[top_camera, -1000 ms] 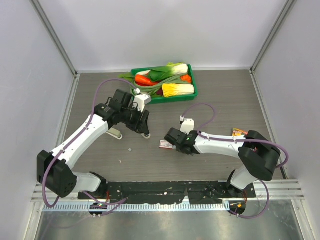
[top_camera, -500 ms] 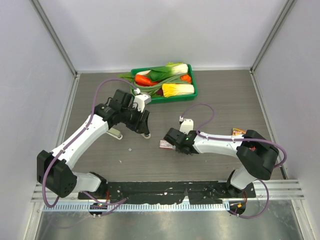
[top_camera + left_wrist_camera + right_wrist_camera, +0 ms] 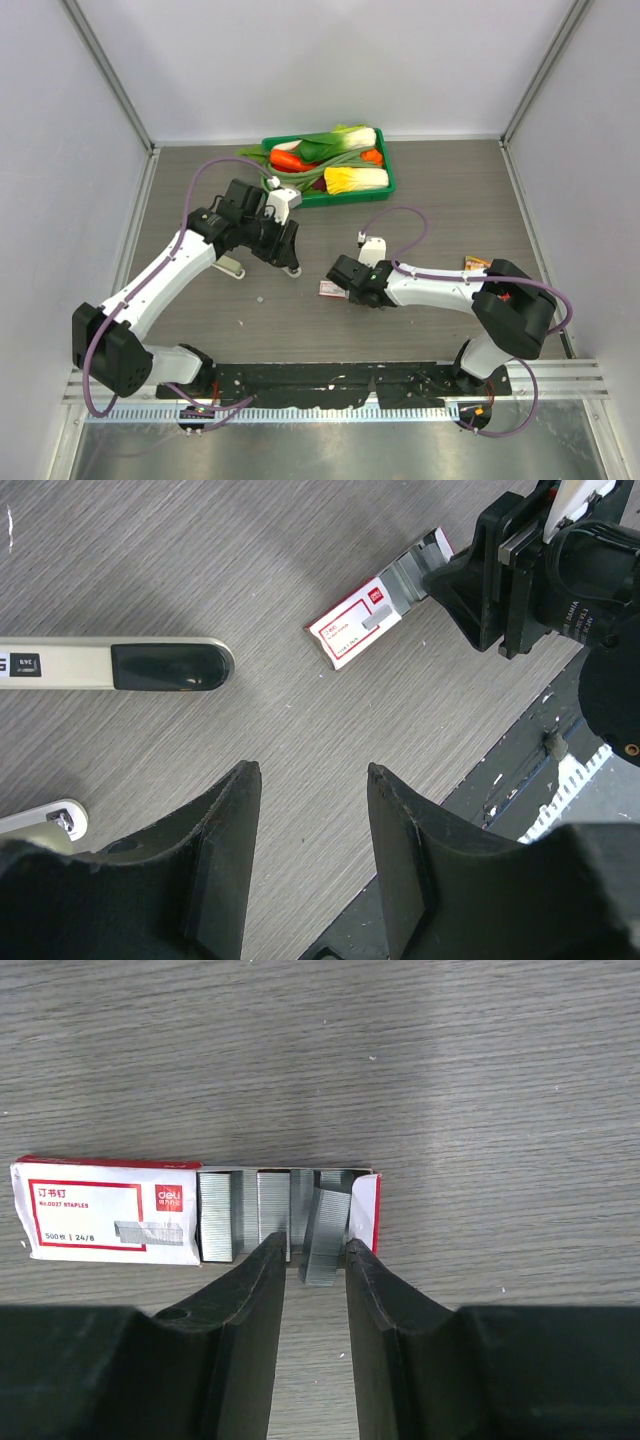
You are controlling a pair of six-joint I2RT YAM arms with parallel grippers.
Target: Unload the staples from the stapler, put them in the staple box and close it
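Lying in the box, staples show from both wrists.

R arm creeps a bit to the L in top view. Its elbow block and the purple cable loop above it both sit slightly further L than a sec ago. R gripper stays over the red-and-white box. Its jaws stand wider vs. before (wrist view: a gap shows beside the tilted strip of staples, so no squeeze on it). L arm shifts only a hair, its lower elbow going a touch outward.
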